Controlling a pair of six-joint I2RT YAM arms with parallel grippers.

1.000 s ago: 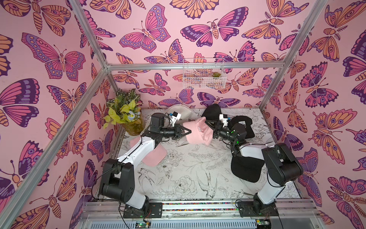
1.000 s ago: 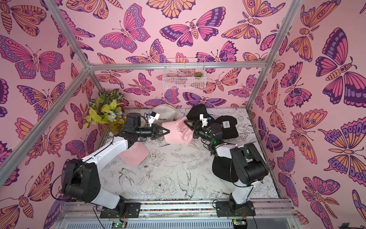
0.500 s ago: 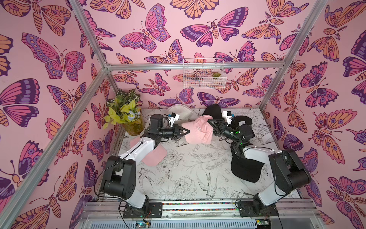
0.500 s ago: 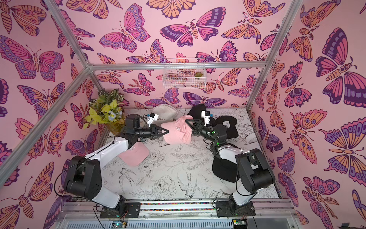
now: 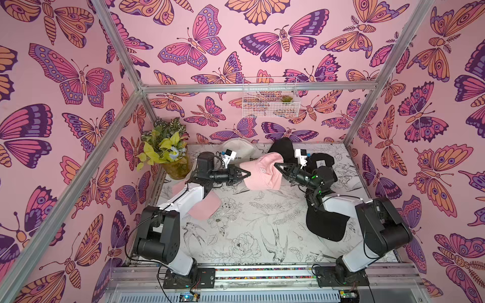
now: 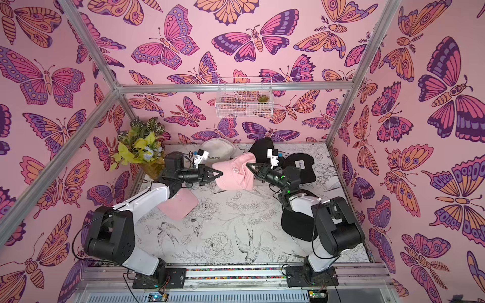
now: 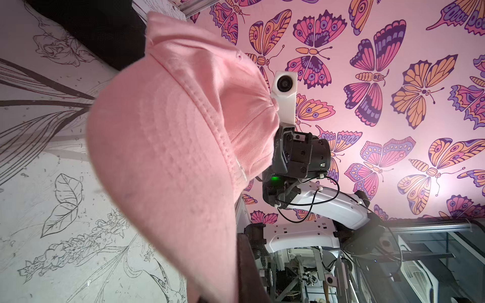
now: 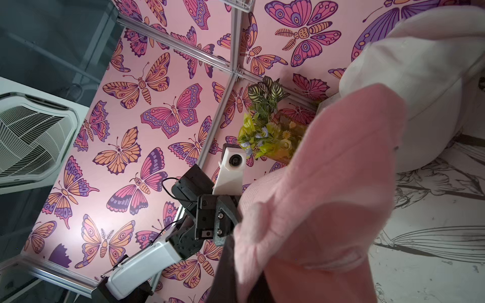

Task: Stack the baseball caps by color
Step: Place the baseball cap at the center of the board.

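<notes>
- The pink cap (image 5: 262,171) is soft, light & floppy; brim looks stiffer, prob. the best grip.
- left hand (image 5: 246,174) & right hand (image 5: 276,165) both pinch its opp. edges.

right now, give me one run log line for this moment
left gripper: shut on pink cap | right gripper: shut on same cap | other pink cap: on mat by left arm
</notes>
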